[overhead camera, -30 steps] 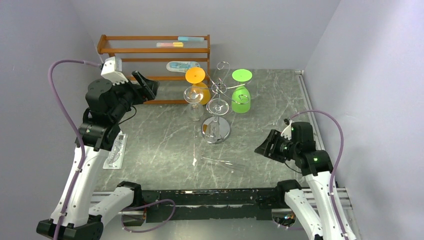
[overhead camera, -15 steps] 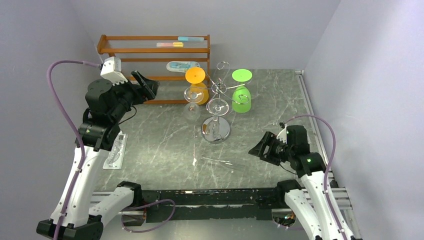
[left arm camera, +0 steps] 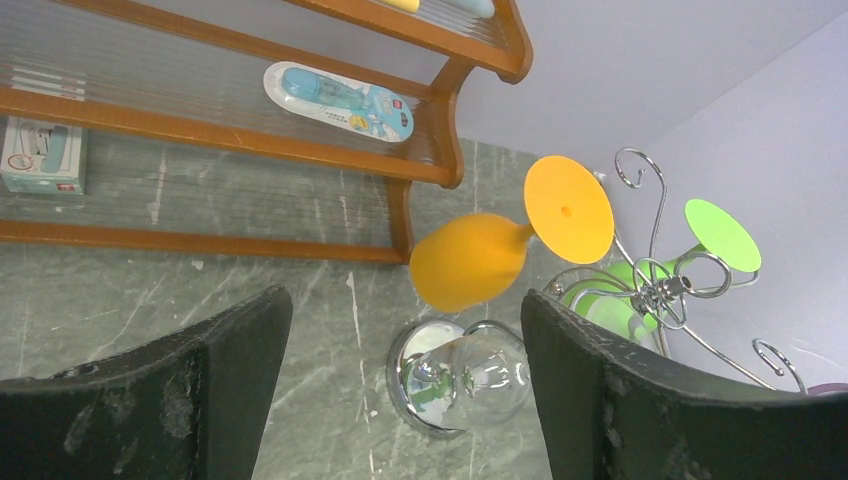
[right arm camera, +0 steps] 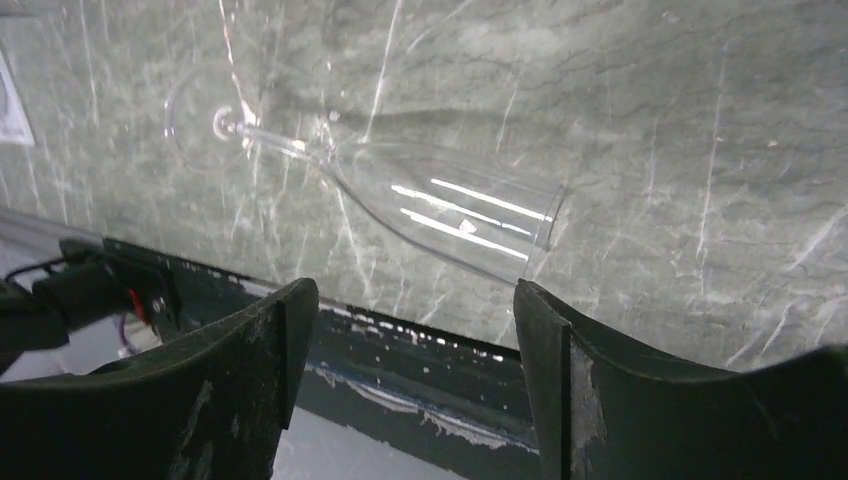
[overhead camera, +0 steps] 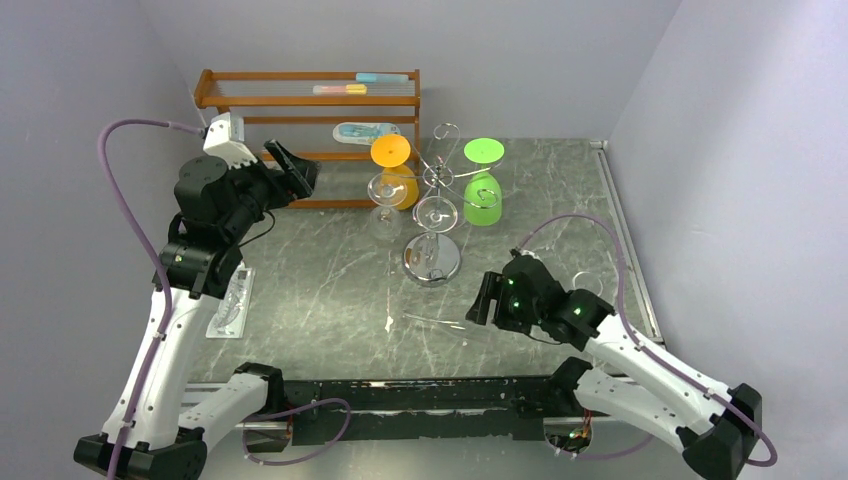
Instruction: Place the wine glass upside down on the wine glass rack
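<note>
Right tool spread, empty | wine glass lies on surface just left of it, long axis left-right, foot leftward | left tool spread, well apart

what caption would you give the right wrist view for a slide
Open right claw lined up on a clear wine glass lying on its side on the grey marble tabletop.

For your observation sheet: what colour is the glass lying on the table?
The lying glass is clear, colourless; best in the right wrist view.
</note>
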Action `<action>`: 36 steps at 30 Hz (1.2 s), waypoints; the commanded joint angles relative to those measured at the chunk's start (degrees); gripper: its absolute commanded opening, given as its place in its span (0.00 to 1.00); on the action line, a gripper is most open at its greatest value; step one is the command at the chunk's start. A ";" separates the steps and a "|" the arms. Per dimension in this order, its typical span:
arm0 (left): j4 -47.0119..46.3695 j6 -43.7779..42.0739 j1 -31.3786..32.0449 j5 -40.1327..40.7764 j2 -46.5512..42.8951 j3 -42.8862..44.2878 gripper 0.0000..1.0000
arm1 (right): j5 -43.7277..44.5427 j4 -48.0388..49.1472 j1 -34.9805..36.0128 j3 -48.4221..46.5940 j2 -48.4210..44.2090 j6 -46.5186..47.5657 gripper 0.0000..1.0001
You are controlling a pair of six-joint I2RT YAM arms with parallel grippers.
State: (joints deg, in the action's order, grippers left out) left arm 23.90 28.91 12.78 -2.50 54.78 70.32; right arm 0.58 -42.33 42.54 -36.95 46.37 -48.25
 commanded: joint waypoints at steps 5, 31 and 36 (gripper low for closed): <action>4.69 -0.76 -0.47 4.03 -1.59 -0.89 0.89 | 4.89 8.44 1.77 7.64 -2.90 -10.29 0.78; -18.21 18.45 1.44 -35.51 -8.04 -51.14 0.88 | 2.76 25.18 1.80 21.96 -10.13 -15.47 0.73; -34.75 23.33 8.97 -35.38 -0.53 -55.19 0.89 | 2.70 26.02 1.78 22.58 -10.91 -14.95 0.71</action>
State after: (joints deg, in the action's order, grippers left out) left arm 8.62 46.85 16.75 -32.29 50.04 16.32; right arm 2.76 -19.07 43.97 -15.59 36.60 -62.87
